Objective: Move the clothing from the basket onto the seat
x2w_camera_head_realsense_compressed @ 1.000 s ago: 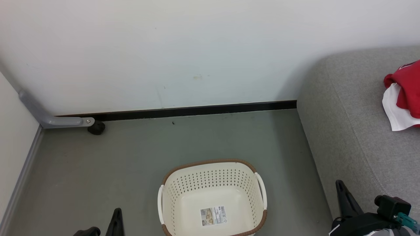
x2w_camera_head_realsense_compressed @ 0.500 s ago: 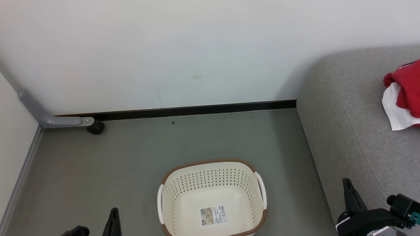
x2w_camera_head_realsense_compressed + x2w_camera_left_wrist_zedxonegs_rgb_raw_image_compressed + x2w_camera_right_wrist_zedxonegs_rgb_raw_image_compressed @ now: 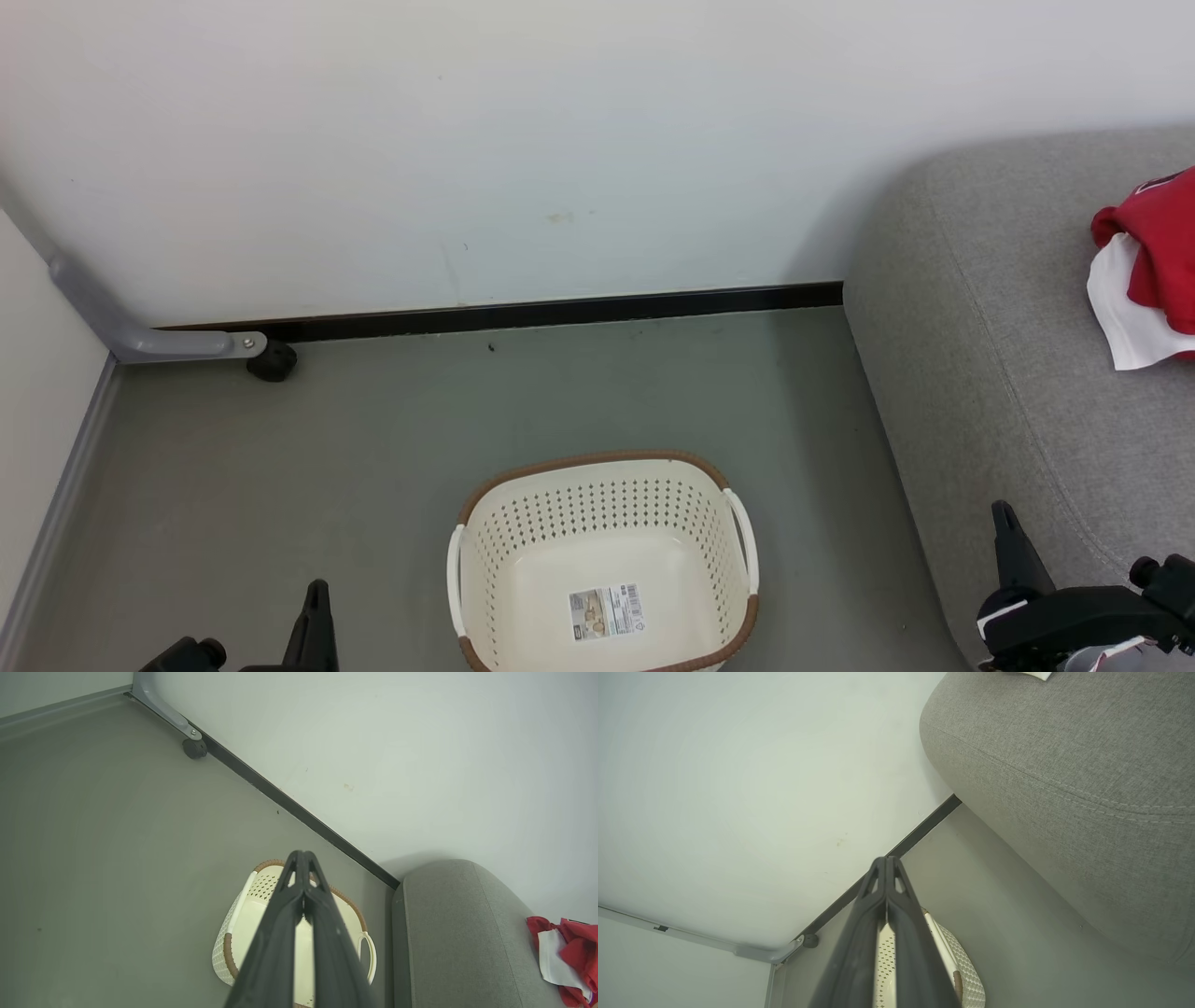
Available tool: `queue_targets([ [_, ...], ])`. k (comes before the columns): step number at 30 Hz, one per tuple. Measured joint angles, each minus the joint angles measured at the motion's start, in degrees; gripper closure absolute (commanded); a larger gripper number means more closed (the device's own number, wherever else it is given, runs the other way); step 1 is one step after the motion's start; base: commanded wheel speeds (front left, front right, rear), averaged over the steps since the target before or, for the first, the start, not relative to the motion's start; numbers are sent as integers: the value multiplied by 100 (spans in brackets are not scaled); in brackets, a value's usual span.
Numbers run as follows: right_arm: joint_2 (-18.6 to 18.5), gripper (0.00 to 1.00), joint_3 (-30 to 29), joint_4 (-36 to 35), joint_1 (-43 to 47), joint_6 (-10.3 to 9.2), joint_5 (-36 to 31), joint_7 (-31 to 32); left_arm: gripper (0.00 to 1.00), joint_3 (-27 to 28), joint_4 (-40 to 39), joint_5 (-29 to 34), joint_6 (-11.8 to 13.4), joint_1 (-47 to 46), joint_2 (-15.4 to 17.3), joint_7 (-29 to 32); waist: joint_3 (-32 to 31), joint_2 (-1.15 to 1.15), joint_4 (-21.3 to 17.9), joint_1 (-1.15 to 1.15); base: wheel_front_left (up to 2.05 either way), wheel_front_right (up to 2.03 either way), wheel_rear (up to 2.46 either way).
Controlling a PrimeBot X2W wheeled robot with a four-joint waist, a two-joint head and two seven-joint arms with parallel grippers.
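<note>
Left tool (image 3: 316, 590) and right tool (image 3: 1003, 511), shut empty, stayed at the same height; cream perforated plastic basket (image 3: 597, 509) seemed bare, favouring clean withdrawal.

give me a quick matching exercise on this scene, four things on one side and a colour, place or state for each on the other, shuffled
Column one
1. basket
2. clothing
3. seat
4. left end effector

Column two
A. grey fabric with stitched seams
B. shut, holding nothing
C. no clothing in it, standing on the floor
D. red and white, lying on the seat

Right pairs: 1-C, 2-D, 3-A, 4-B
</note>
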Motion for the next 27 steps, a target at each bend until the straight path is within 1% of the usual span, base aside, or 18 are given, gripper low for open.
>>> queue_targets([
  [2, 8, 100, -36, -25, -1, 4, 162, 44, 100, 25, -12, -172, -51, -23, -2, 51, 2, 0, -1, 0, 0, 0, 0],
  [7, 21, 100, -130, -73, -1, 18, 519, 145, 100, 88, -63, -550, -59, -77, -9, 145, 8, 0, -3, 0, 0, 0, 0],
  [8, 25, 100, -148, -85, -1, 31, 587, 147, 100, 104, -70, -627, -108, -81, -10, 159, 9, 0, -4, 0, 0, 0, 0],
  [22, 88, 100, -399, -235, -2, 82, 1591, 445, 100, 281, -174, -1659, -259, -149, -31, 448, 26, 0, -11, 0, 0, 0, 0],
  [27, 109, 100, -472, -270, -2, 99, 1869, 499, 100, 339, -208, -1950, -309, -200, -34, 517, 30, 0, -13, 0, 0, 0, 0],
])
